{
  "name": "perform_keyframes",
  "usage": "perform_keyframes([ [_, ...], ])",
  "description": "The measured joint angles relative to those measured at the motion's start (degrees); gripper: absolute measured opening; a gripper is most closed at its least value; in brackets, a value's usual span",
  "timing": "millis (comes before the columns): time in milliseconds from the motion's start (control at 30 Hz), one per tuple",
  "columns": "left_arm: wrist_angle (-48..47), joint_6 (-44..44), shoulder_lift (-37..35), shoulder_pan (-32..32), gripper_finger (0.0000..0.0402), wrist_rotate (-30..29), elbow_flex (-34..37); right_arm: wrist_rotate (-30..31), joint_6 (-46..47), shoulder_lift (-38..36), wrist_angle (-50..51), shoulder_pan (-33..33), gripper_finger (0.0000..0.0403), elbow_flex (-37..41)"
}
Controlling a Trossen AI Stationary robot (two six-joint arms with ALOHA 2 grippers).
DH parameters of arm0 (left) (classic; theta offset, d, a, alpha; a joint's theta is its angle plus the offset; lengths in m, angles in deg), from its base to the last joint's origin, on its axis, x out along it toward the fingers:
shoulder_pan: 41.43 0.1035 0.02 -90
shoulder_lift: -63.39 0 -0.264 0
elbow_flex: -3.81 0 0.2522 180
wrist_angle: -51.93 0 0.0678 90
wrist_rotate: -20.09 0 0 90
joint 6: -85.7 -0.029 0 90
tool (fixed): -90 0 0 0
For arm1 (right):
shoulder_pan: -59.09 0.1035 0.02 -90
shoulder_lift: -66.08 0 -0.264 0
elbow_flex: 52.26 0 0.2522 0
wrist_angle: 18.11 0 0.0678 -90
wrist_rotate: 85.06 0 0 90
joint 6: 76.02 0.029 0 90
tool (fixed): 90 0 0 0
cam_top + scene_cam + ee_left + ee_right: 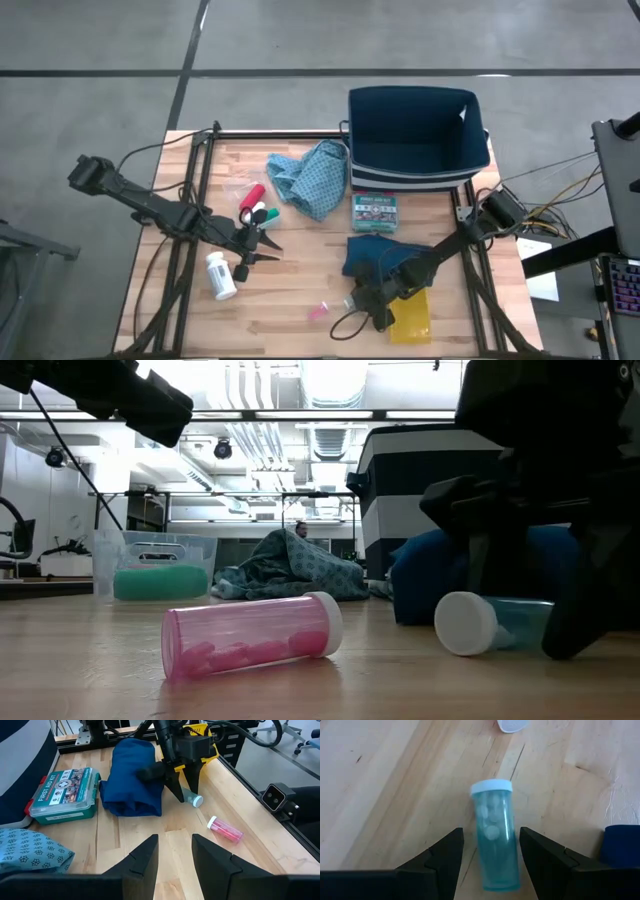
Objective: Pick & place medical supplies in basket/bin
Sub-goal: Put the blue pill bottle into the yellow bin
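A teal pill vial [495, 845] with a white cap lies on its side on the wooden table. My right gripper [491, 834] is open and tips down over it, one finger on each side, with a small gap to the vial on both. The left wrist view shows the same vial [193, 798] below that gripper [182, 785]. My left gripper [175, 855] stands open and holds nothing, above the table's left half. A white pill bottle [221, 276] lies near it. Red, green and white cylinders [256, 206] and a light-blue patterned cloth [310, 176] lie farther back. A dark blue folded cloth [372, 254] lies beside my right gripper.
The navy basket [415, 135] stands at the far right with a first aid kit [375, 211] in front of it. A pink vial [320, 312] lies near the front edge, left of my right gripper. A yellow packet [411, 318] lies on that gripper's right.
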Motion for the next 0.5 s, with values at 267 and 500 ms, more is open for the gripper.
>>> perform_keyframes([
  [267, 0.0, 0.0, 0.0, 0.0, 0.0120, 0.0, 0.0, 0.0, -0.4, -0.5, 0.0, 0.1, 0.0167, 0.1],
  [500, 0.0, 0.0, 0.0, 0.0, 0.0120, 0.0, 0.0, 0.0, -0.4, -0.5, 0.0, 0.1, 0.0127, 0.1],
])
